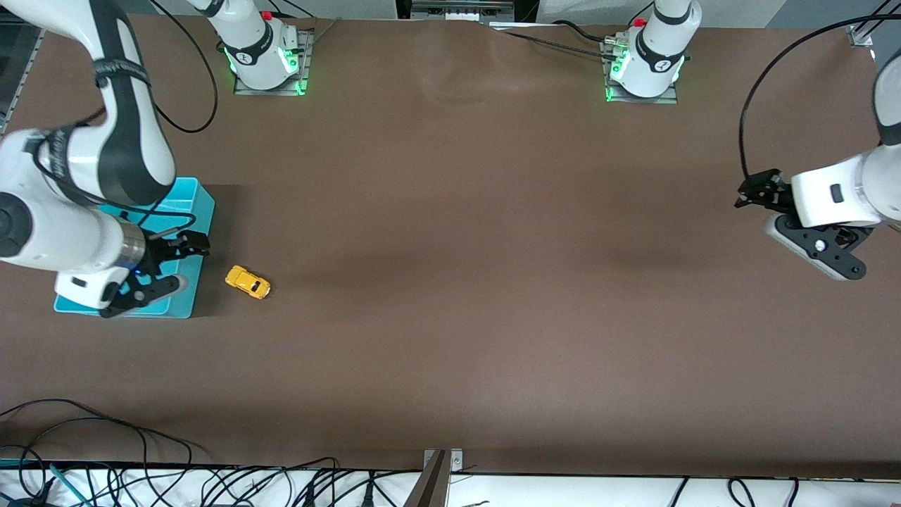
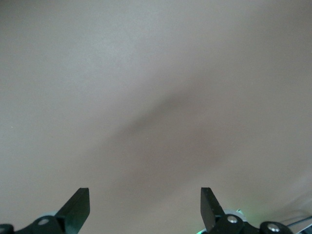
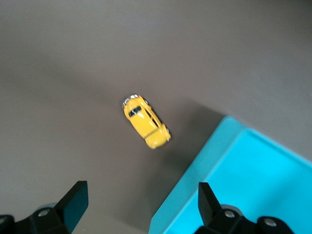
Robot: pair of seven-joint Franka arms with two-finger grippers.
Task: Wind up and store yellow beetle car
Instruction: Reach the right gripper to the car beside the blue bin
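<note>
The yellow beetle car (image 1: pixel 248 282) stands on its wheels on the brown table, close beside the blue bin (image 1: pixel 191 204) at the right arm's end. It also shows in the right wrist view (image 3: pixel 146 121), apart from the bin's corner (image 3: pixel 253 185). My right gripper (image 1: pixel 184 264) hangs open and empty over the bin's edge next to the car; in its own view (image 3: pixel 141 195) the jaws stand wide apart. My left gripper (image 1: pixel 774 211) waits open and empty over bare table at the left arm's end; its own view (image 2: pixel 145 204) shows only tabletop.
The blue bin is partly hidden under the right arm. Cables (image 1: pixel 105 451) lie along the table's edge nearest the front camera. The two arm bases (image 1: pixel 267 56) stand at the farthest edge.
</note>
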